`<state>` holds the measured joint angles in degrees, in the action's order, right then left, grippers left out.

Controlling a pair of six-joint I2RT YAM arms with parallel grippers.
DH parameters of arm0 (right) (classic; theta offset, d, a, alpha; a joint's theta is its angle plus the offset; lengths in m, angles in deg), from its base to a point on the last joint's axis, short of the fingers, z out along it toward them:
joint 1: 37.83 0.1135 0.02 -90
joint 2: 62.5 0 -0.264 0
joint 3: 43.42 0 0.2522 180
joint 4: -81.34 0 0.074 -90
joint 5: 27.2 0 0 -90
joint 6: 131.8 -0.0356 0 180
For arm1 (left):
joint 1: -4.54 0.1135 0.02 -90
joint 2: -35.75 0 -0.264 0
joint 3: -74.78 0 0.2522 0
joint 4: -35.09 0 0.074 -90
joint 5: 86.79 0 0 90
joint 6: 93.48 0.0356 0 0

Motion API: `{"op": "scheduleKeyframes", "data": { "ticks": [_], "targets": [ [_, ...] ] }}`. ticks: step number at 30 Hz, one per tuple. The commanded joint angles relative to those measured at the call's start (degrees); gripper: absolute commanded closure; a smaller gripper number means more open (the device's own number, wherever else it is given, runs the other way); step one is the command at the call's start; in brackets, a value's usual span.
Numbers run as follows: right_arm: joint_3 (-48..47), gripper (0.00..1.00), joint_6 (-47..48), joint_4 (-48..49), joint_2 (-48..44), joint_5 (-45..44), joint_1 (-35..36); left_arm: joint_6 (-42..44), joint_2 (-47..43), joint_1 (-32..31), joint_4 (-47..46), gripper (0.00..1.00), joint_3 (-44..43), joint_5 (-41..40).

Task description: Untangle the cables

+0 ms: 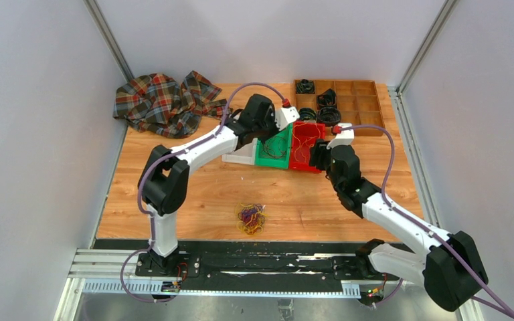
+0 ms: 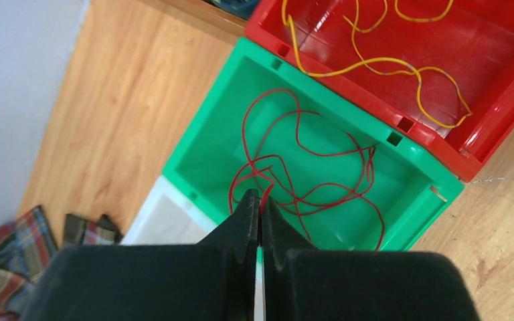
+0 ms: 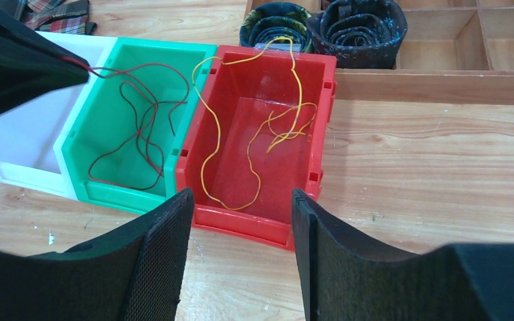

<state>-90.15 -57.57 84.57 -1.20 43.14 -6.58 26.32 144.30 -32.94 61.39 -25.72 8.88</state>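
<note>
A thin red cable [image 2: 243, 127] loops loosely inside the green plastic bin [image 2: 201, 120]; left tool [image 2: 260, 197] clamps it, right tool [image 3: 241, 197] stands apart.

Yellow cable [image 2: 375, 61], upper loops off-frame

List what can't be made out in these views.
- White bin contents: left fingers cover its far part in the right wrist view.
- Tangle: too small in the top view to count strands.
- Yellow cable: cut off by the left wrist view's top edge.
</note>
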Motion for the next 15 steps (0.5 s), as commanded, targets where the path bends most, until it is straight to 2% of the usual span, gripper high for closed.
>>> {"op": "scheduleKeyframes", "data": {
  "ticks": [1, 15],
  "targets": [
    [0.08, 0.45, -1.19, -1.09, -2.32, -2.8, -0.48, -1.09, 2.98, -0.45, -1.39, 1.0, -2.14, 2.47],
    [-0.12, 0.48, -0.98, -2.54, -4.68, -1.65, -0.79, -2.14, 9.04, -0.41, -5.82, 1.0, -0.93, 1.64]
  ]
}}
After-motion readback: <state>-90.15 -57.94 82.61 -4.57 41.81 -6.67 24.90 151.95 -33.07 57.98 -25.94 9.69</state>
